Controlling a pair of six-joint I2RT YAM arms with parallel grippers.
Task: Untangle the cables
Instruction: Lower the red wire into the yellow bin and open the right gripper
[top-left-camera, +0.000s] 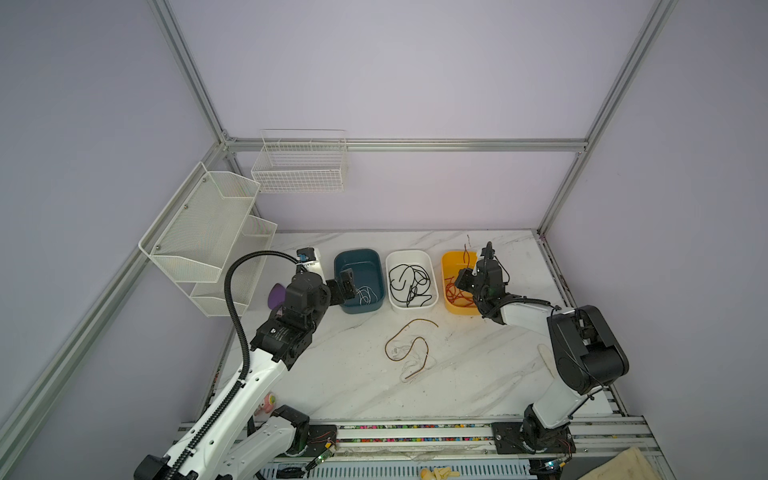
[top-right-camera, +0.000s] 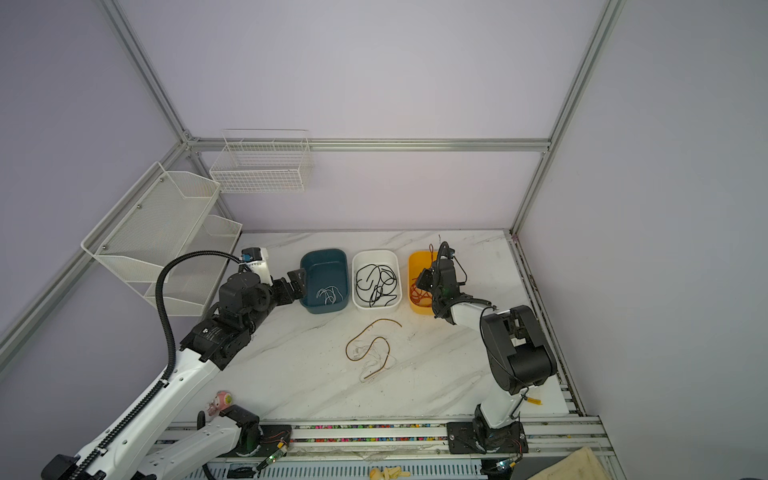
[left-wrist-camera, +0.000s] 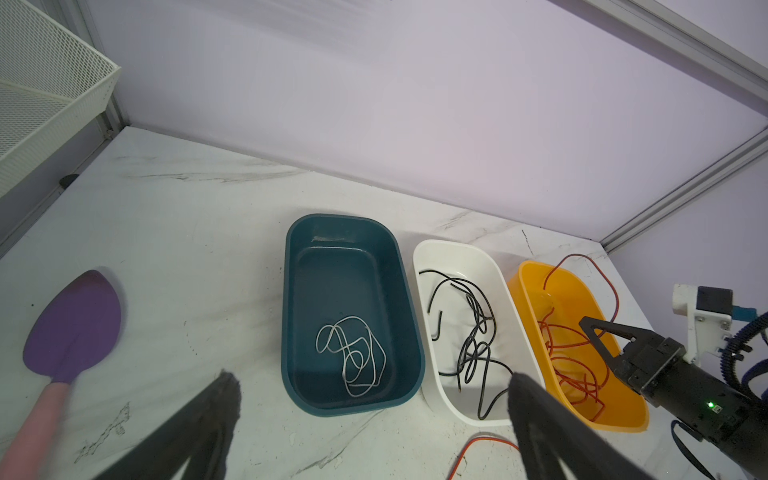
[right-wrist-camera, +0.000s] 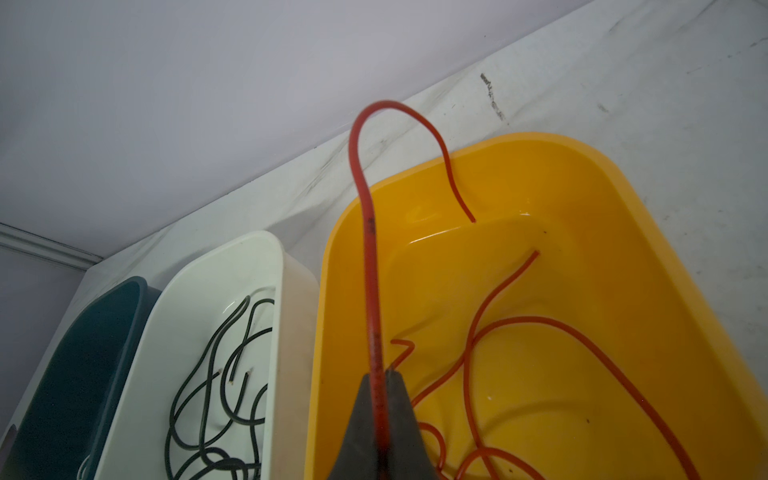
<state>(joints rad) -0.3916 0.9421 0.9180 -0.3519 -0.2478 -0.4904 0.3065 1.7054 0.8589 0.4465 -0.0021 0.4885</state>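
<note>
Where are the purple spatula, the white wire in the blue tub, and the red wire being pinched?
purple spatula (left-wrist-camera: 72, 328): left wrist view, blade middle.
white wire (left-wrist-camera: 353, 356): left wrist view, tangled loops.
red wire (right-wrist-camera: 371, 291): right wrist view, straight stretch.

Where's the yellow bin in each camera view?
Top view: yellow bin, rightmost of three bins.
Top view: same spot.
Left wrist: end of the row, past the white bin.
Right wrist: large, behind the red cable.
Shared landmark: the white bin beside it.
</note>
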